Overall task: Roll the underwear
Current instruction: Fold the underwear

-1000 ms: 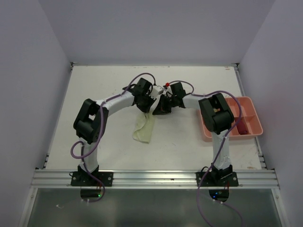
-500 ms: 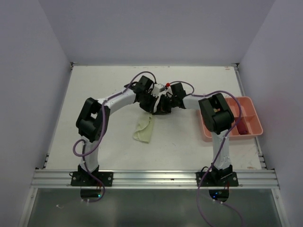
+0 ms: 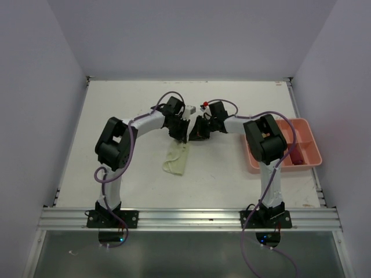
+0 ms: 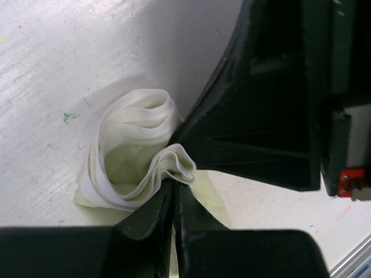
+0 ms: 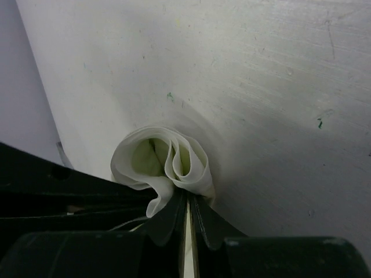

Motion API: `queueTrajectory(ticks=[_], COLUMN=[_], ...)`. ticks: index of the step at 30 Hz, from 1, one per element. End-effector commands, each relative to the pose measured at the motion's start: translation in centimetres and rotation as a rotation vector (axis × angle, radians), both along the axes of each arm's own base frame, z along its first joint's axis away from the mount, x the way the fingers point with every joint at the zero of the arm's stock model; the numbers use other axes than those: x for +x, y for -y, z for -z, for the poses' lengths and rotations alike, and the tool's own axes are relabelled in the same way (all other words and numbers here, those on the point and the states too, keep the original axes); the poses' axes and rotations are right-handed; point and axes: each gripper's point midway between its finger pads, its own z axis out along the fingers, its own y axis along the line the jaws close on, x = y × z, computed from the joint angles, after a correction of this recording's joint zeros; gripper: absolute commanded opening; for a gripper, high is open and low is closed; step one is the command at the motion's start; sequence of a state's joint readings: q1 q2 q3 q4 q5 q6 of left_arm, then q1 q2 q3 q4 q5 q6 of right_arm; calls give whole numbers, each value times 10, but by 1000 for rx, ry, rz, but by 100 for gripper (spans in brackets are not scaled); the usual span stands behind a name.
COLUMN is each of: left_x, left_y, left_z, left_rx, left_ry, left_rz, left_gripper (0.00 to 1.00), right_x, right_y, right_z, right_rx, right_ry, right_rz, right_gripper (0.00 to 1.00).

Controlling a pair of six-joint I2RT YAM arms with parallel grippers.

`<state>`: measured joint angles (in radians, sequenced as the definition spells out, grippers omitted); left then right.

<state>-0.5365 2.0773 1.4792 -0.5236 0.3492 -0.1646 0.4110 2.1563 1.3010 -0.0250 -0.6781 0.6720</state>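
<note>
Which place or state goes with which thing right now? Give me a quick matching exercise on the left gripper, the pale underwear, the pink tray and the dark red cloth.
Things:
1. left gripper
2. pale yellow-green underwear
3. salmon-pink tray
4. dark red cloth

Places or states:
A. lies in a compartment of the tray
B. stands at the right side of the table
C. one end bunched, the rest flat on the table
D. shut on a fold of fabric

Pairs: 1-D, 2-C, 3-B, 4-A.
</note>
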Motion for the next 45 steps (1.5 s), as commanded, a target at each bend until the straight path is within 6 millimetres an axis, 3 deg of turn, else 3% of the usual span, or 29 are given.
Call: queueTrajectory(ticks=[1, 6, 12, 16, 21, 26, 39, 45], left_x=[7, 8, 6, 2, 0, -1, -1, -1], left_y=[0, 0, -1, -2, 0, -1, -5, -5], left_z=[11, 20, 23, 23, 8, -1, 8, 6], left_rx=[-34, -66, -105, -168, -297, -353, -368, -377], left_ry=[-36, -53, -81, -114, -122, -100, -116, -117], left_rz=[-51, -44, -43, -36, 31, 80, 88, 89], left_gripper=[7, 31, 43, 47, 52, 63, 67, 67], right_x=[-3, 8, 14, 20, 26, 33, 20, 18], right_y=[18, 34, 31, 24, 19, 6, -18, -12], right_z=[-4, -43, -76, -75, -62, -60, -49, -21], right_rx=[-89, -76, 25, 68, 92, 146, 114, 30], right_ry=[12, 76, 130, 112, 91, 78, 82, 74], right_rz=[0, 25, 58, 82, 92, 75, 40, 34], right_gripper=[11, 10, 5, 4, 3, 2, 4, 4])
